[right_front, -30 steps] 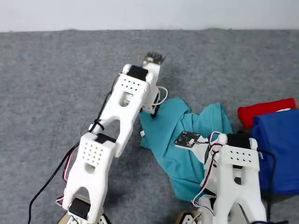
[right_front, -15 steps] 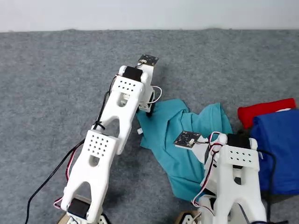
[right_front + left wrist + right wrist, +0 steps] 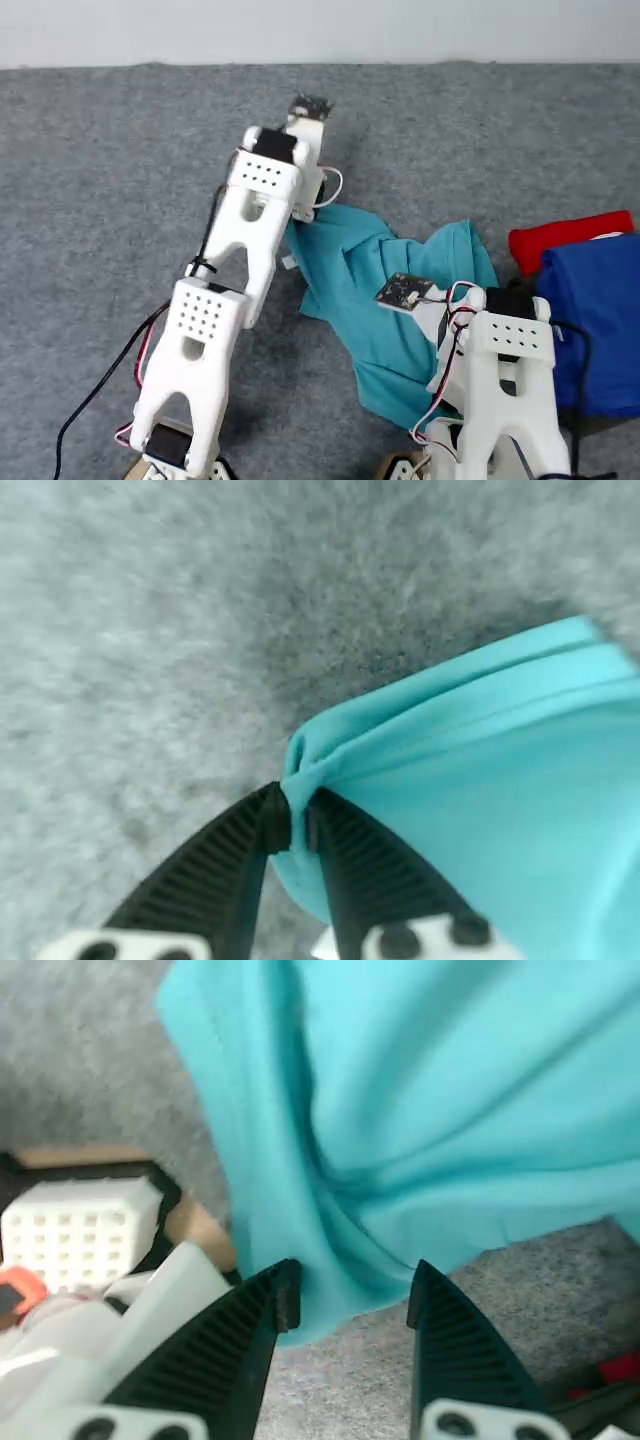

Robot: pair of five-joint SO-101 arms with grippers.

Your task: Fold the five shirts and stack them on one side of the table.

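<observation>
Left tool [image 3: 298, 821] tight on teal shirt [image 3: 480, 770]

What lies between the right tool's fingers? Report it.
An edge of the teal shirt sits between the open fingers of the right tool, in the right wrist view.

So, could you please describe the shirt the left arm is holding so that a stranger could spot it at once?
On the grey fuzzy tabletop, look between the two white arms. The crumpled teal fabric shirt lies there, one corner pinched in the left end effector. Unlike the folded blue shirt and red shirt at the edge, it is spread loose.
</observation>
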